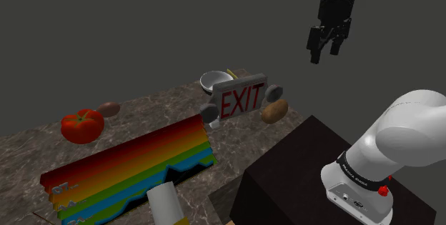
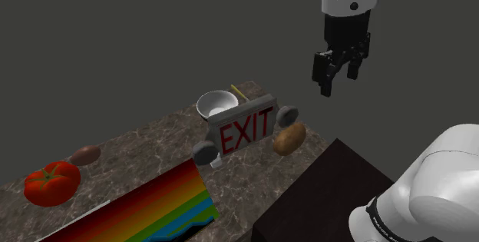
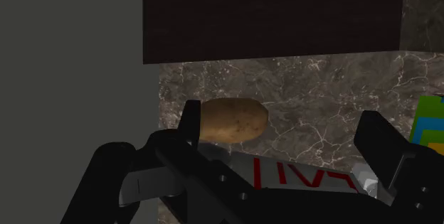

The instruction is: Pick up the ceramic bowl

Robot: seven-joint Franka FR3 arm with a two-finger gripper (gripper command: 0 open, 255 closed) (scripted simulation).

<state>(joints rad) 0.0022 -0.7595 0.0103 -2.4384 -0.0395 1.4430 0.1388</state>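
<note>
A white bowl [image 1: 212, 81] [image 2: 215, 104] stands upright at the far edge of the marbled brown table [image 1: 157, 113], just behind an EXIT sign. My black gripper [image 1: 325, 53] [image 2: 338, 83] hangs high in the air, well above the table and off toward the shoulder view's right of the bowl. It points down. In the wrist view the gripper [image 3: 284, 134] is open: its two fingers [image 3: 191, 119] stand far apart with nothing between them, and the potato and the sign lie far below.
A white EXIT sign [image 1: 241, 101] [image 3: 299, 176] with red letters stands in front of the bowl. A potato [image 1: 274, 111] [image 3: 233, 119] lies beside it. A tomato [image 1: 82, 126], a rainbow-striped block [image 1: 136, 163] and a white cylinder [image 1: 166, 203] sit nearer. The dark stand [image 1: 300, 173] is at the lower right.
</note>
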